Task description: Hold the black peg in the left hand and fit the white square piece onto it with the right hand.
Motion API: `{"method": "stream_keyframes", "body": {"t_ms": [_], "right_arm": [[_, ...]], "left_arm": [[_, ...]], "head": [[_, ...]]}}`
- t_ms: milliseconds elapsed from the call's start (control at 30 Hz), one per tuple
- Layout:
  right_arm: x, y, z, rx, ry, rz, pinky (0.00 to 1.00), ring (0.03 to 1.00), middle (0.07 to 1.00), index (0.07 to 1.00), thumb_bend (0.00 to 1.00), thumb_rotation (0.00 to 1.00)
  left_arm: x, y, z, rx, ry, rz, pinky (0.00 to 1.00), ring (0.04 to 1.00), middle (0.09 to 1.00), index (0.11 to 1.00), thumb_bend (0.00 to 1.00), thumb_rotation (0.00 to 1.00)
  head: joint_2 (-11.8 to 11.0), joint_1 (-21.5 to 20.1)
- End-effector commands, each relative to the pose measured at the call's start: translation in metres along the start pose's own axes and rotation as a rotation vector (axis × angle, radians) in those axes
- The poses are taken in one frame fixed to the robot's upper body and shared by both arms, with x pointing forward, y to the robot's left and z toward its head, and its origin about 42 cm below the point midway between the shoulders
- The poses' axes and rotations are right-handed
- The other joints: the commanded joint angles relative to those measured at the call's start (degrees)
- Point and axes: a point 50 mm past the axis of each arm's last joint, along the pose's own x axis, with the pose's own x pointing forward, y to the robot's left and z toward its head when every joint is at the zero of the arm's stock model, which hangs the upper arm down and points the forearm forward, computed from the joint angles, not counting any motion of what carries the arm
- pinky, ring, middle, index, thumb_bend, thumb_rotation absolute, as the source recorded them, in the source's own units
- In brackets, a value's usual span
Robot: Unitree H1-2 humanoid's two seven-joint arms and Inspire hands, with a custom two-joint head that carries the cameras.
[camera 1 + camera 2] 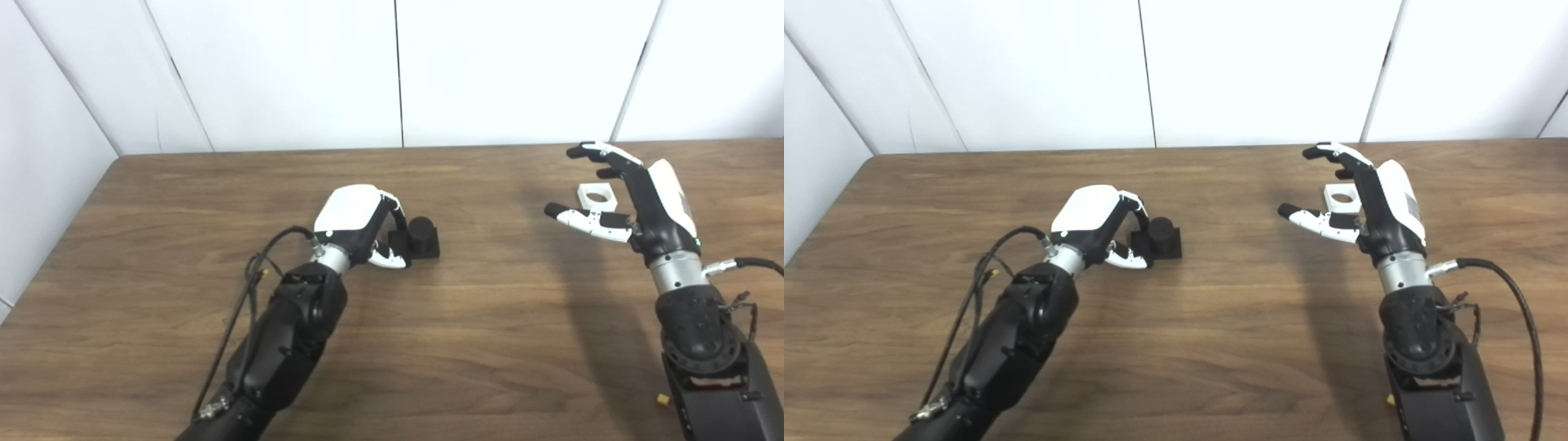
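- Black peg (424,237): stood mid-worktop, left hand (361,223) curled against it; firm grip could not be told.
- White square piece (596,195): lay ungrasped near far right edge, right hand (618,196) spread above it; fitting remained.

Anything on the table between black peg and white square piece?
Nothing: only bare table between black peg and white square piece, clear in both eye views.

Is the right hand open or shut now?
Open: the right hand has its fingers spread above the white square piece, holding nothing.
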Motion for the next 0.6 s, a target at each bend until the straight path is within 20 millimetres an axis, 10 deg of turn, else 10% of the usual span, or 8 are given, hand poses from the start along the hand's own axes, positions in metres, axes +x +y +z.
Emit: {"method": "stream_keyframes", "body": {"t_ms": [0,567], "right_arm": [[0.0137,-0.0145,0.0172,-0.009,-0.079,-0.048,0.74,0.828,0.833,0.725,0.67,0.33],[0.0153,-0.0227,0.0201,-0.034,-0.065,-0.040,0.74,0.833,0.841,0.731,0.67,0.33]], "left_arm": [[-0.0051,-0.0053,-0.0116,0.005,-0.024,-0.087,0.76,0.809,0.831,0.490,0.52,0.08],[-0.0114,-0.0016,-0.0156,-0.049,-0.132,-0.062,0.77,0.833,0.828,0.489,0.52,0.09]], "head": [[0.0,-0.1],[-0.6,-3.3]]}}
